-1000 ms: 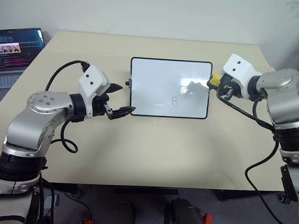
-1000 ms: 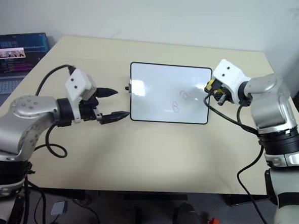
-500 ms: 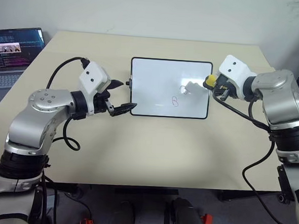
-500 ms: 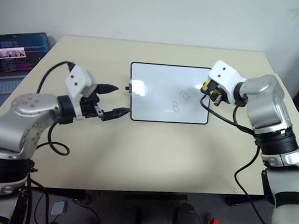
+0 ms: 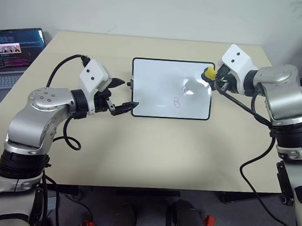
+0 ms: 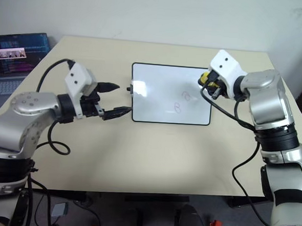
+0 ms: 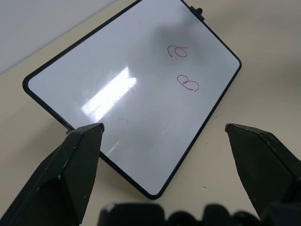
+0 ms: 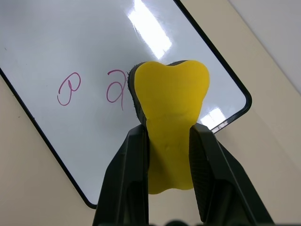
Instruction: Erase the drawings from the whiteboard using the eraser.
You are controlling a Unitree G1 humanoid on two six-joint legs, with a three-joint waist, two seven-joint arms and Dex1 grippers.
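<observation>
1. Two marks point(image 5: 181, 95) remain right of centre on the board point(image 5: 158, 85), mid-table.
2. The eraser point(image 5: 210, 73), pinched in the right gripper point(image 5: 213, 77), hangs at the marks' 2 o'clock; that arm is nearer.
3. The left gripper point(image 5: 124, 95), spread, flanks the board's 9 o'clock edge.
4. The right wrist view shows the eraser just beside one mark.

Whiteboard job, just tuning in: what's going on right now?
The right gripper is shut on the eraser, holding it over the whiteboard near its right edge. Two marker drawings are on the board. The left gripper is open at the board's left edge, not gripping it.
</observation>
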